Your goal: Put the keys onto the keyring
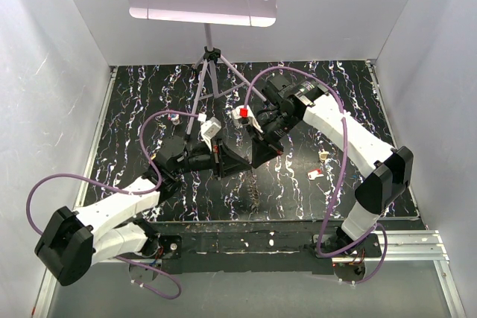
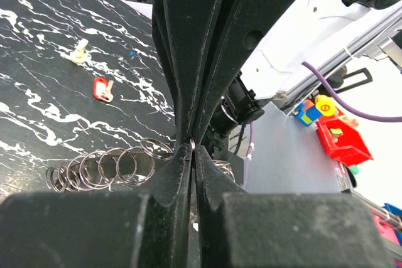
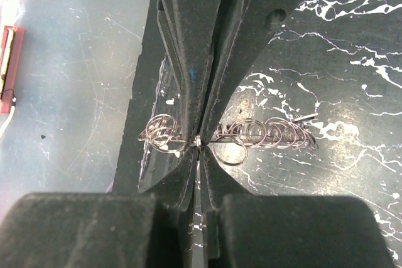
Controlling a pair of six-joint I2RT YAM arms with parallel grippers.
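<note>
1. Keyring [image 2: 107, 167]: you see it as a row of small metal loops over the middle of the surface [image 2: 38, 123], between the two arms. It is held up well above the surface.
2. Your left hand [image 2: 191, 149] is closed, tips pinched on the keyring wire, with loops showing on both sides of the tips.
3. Your right hand [image 3: 198, 142] is closed on the keyring [image 3: 264, 133] too, meeting the left hand tip to tip.
4. Red key [image 2: 102, 90] and cream key [image 2: 78, 53] lie loose on the surface, near each other and well apart from the keyring.
</note>
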